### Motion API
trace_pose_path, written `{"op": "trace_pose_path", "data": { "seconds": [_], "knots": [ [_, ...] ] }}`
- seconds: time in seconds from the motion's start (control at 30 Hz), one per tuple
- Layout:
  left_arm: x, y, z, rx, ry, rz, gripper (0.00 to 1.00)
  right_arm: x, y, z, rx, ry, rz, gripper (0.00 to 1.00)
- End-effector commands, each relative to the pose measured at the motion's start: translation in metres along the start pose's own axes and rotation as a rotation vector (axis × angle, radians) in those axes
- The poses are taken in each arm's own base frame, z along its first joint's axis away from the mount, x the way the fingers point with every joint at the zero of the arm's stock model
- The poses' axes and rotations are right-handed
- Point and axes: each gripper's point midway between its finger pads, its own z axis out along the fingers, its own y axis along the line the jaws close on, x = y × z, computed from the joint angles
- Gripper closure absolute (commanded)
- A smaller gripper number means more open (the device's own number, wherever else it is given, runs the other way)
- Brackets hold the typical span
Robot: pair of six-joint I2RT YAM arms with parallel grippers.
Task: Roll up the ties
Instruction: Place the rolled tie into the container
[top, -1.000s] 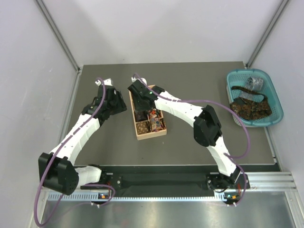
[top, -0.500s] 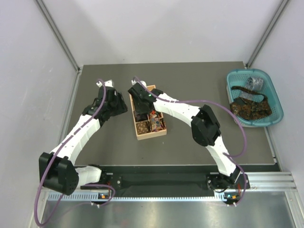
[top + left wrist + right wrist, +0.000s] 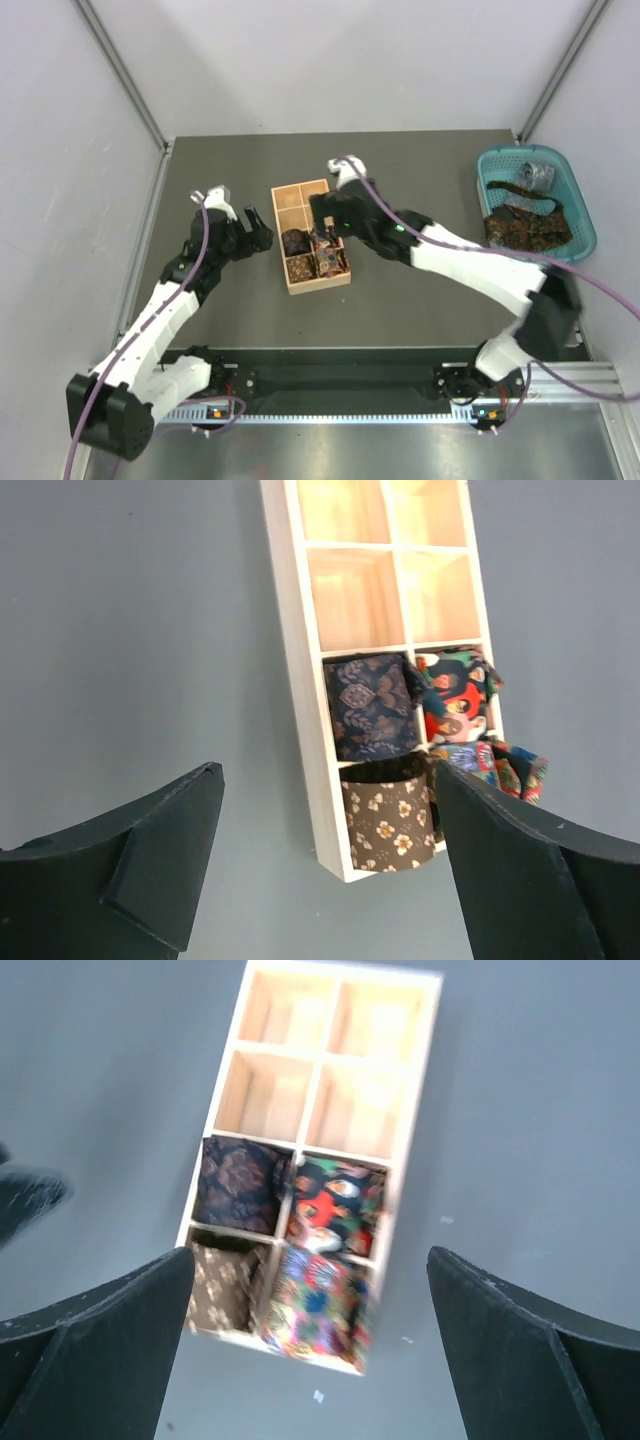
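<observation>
Left of the tabletop's [image 3: 430, 290] centre, my left gripper [image 3: 258, 232] and right gripper [image 3: 322, 222], both spread empty, flanked a box [image 3: 297, 197] of four rolled ties [image 3: 372, 705].

No legible text, label, brand, number or sign found: none on the ties [image 3: 368, 706], wooden box [image 3: 303, 680] or table [image 3: 130, 630].

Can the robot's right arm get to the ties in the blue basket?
Probably yes. The right pincer is open above the wooden box. Nothing stands between it and the teal basket on its own side, and the ties lie uncovered inside.
</observation>
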Motion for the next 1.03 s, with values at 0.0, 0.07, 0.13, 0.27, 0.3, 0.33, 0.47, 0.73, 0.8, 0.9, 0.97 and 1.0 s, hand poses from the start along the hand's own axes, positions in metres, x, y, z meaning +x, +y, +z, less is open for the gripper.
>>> {"op": "trace_pose_path", "data": {
  "seconds": [0.0, 0.07, 0.13, 0.27, 0.3, 0.33, 0.47, 0.73, 0.8, 0.9, 0.97, 1.0],
  "knots": [
    [-0.012, -0.013, -0.006, 0.098, -0.112, -0.037, 0.09, -0.049, -0.017, -0.051, -0.018, -0.273, -0.013, 0.0],
    [-0.005, -0.009, -0.01, 0.12, -0.146, -0.041, 0.09, -0.034, -0.038, -0.069, 0.008, -0.317, -0.034, 0.0],
    [-0.001, -0.004, -0.012, 0.115, -0.169, -0.048, 0.09, -0.004, -0.063, -0.071, 0.072, -0.324, -0.058, 0.0],
    [0.018, 0.01, -0.009, 0.113, -0.188, -0.044, 0.1, 0.031, -0.108, -0.09, 0.18, -0.401, -0.039, 0.01],
    [0.02, 0.012, -0.008, 0.116, -0.197, -0.025, 0.11, 0.032, -0.114, -0.099, 0.18, -0.437, -0.014, 0.0],
    [0.023, 0.014, -0.008, 0.117, -0.198, -0.013, 0.13, 0.061, -0.124, -0.093, 0.197, -0.407, -0.009, 0.0],
    [0.049, 0.038, -0.001, 0.074, -0.201, 0.056, 0.17, 0.095, -0.135, -0.089, 0.182, -0.448, 0.051, 0.0],
    [0.055, 0.038, -0.003, 0.106, -0.224, 0.045, 0.03, 0.093, -0.15, -0.085, 0.308, -0.423, 0.081, 0.0],
    [0.056, 0.038, -0.001, 0.108, -0.221, 0.041, 0.01, 0.098, -0.15, -0.08, 0.319, -0.394, 0.056, 0.0],
    [0.057, 0.039, 0.001, 0.101, -0.211, 0.04, 0.01, 0.097, -0.15, -0.08, 0.322, -0.39, 0.043, 0.0],
    [0.058, 0.039, 0.001, 0.103, -0.208, 0.041, 0.01, 0.096, -0.149, -0.081, 0.312, -0.396, 0.04, 0.0],
    [0.058, 0.039, 0.001, 0.104, -0.209, 0.039, 0.01, 0.095, -0.148, -0.082, 0.306, -0.4, 0.042, 0.0]
  ]
}}
